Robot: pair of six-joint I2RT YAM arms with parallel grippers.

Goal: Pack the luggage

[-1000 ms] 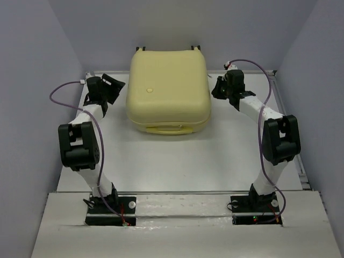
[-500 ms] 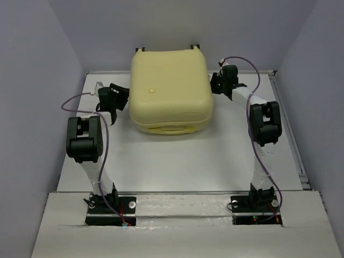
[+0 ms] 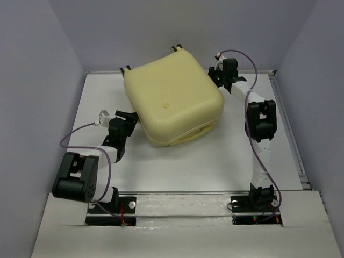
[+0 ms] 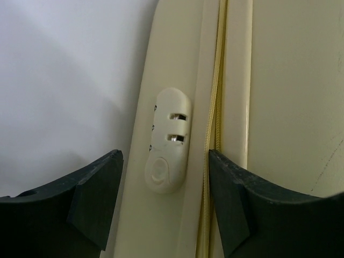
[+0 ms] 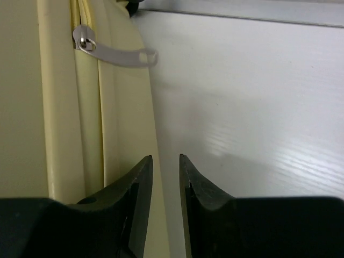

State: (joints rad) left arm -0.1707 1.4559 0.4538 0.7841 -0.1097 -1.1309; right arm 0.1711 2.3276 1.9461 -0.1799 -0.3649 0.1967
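1. The white table (image 3: 204, 161) fills the middle of the overhead frame before you, walled in pale grey on three sides.
2. The luggage (image 3: 172, 99), pale yellow and zipped shut, lies flat in the upper centre of that frame. It is skewed on the table so that one corner points to the lower centre. Its dark wheels (image 3: 174, 48) peek out along the top edge.
3. Your left arm (image 3: 78, 177) folds low in the lower left, its purple cable looping beside it. Your right arm (image 3: 260, 118) stands taller along the right side and reaches up to the case's upper right corner.
4. The left gripper (image 4: 164, 156) sits at the lower left edge of the case. In its wrist view the two dark fingers (image 4: 91, 188) stand wide apart at the bottom of the frame with the case's side wall behind them, and they grip nothing.
5. The right gripper (image 5: 164, 158) is at the case's upper right corner. Its fingers (image 5: 134, 193) are nearly together with a slim gap between them. They hold nothing, and bare table shows through the gap (the left-hand finger overlaps the case's rim in the wrist frame, though you cannot tell whether it touches).
6. A cream combination lock (image 4: 167, 141) sits on the side wall at centre frame, between the left fingers in view, with the zip line (image 4: 215, 107) running just to its right.
7. A small metal zipper pull (image 5: 115, 54) lies across the case's rim at the upper left of the right wrist frame, well above the fingertips.
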